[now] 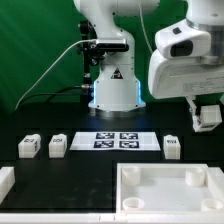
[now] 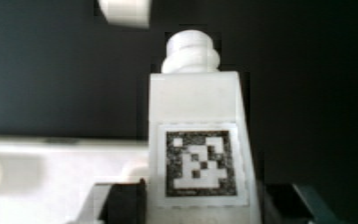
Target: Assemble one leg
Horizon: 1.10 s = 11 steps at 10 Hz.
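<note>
My gripper point(image 1: 206, 118) hangs at the exterior view's right, above the table, shut on a leg point(image 1: 208, 116). In the wrist view the gripper point(image 2: 208, 194) holds this white leg point(image 2: 197, 110) between its dark fingers point(image 2: 126, 202). The leg's tag marker faces the camera and its rounded peg end points away. Three more legs lie on the black table: two at the exterior view's left point(image 1: 28, 147) point(image 1: 57, 145) and one right of the marker board point(image 1: 172, 146). One of them shows blurred in the wrist view point(image 2: 126, 10).
The marker board point(image 1: 118, 140) lies in front of the robot base. A large white square tray-like piece point(image 1: 128, 200) with corner recesses lies at the front right; part of it shows in the wrist view point(image 2: 34, 165). Another white part point(image 1: 5, 182) lies at the front left edge.
</note>
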Each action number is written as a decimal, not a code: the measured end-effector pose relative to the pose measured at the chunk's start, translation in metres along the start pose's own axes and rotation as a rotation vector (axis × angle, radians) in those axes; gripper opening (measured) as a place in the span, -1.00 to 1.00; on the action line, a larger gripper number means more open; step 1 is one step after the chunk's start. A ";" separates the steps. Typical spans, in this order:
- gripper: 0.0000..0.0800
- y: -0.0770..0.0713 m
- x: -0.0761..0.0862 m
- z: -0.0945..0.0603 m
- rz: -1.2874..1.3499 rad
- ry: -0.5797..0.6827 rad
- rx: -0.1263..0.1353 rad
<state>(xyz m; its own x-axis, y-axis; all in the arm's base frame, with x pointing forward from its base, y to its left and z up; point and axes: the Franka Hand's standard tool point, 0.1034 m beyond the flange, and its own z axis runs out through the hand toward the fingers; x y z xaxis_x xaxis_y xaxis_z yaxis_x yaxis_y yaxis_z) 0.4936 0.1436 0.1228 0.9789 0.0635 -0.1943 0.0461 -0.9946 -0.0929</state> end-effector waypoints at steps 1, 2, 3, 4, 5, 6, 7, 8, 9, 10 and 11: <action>-0.27 0.000 0.000 -0.001 -0.002 0.063 0.000; -0.27 0.001 0.011 -0.002 -0.015 0.191 0.010; -0.27 0.010 0.030 -0.002 -0.058 0.346 0.016; -0.27 0.022 0.046 -0.014 -0.089 0.417 0.005; -0.27 0.029 0.071 -0.044 -0.078 0.548 0.004; -0.27 0.019 0.080 -0.067 -0.061 0.644 0.016; -0.27 0.009 0.076 -0.081 -0.044 0.767 0.037; -0.27 0.008 0.071 -0.080 -0.051 0.859 0.043; -0.27 0.008 0.071 -0.075 -0.054 0.897 0.045; -0.27 0.009 0.070 -0.069 -0.052 0.874 0.042; -0.27 0.009 0.070 -0.068 -0.066 0.874 0.035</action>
<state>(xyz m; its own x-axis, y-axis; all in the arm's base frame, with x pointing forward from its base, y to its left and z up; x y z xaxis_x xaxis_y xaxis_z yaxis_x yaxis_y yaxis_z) 0.5758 0.1339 0.1743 0.7775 0.0212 0.6286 0.1162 -0.9871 -0.1105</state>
